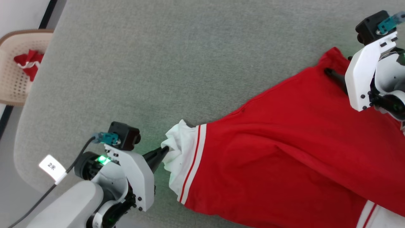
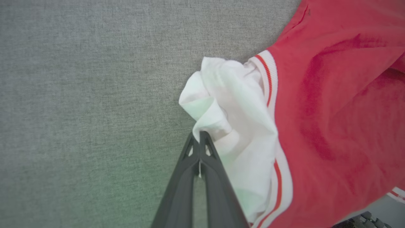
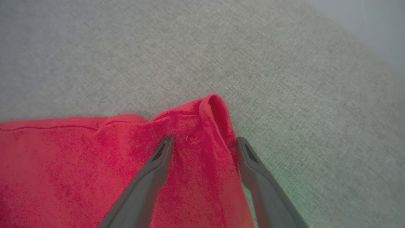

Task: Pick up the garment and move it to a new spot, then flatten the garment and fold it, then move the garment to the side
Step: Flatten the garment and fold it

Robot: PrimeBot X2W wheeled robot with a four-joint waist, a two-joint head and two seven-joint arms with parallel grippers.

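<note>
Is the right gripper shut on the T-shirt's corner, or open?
Open. In the right wrist view the right gripper has its fingers apart, straddling a corner of the red T-shirt.

The bright red soft fabric T-shirt (image 1: 284, 142) lies stretched out on the grey woven surface (image 1: 158, 63), slack and gently rippled between the two tools. Its white sleeve end (image 2: 234, 104), set off from the red by thin white double stripes, is bunched into folds right at the tips of the left gripper (image 2: 200, 135), which pinch a tuck of it. At the other end, a rolled red corner (image 3: 212, 107) sits just beyond the spread fingers of the right gripper (image 3: 204, 141), with red cloth lying between them.
</note>
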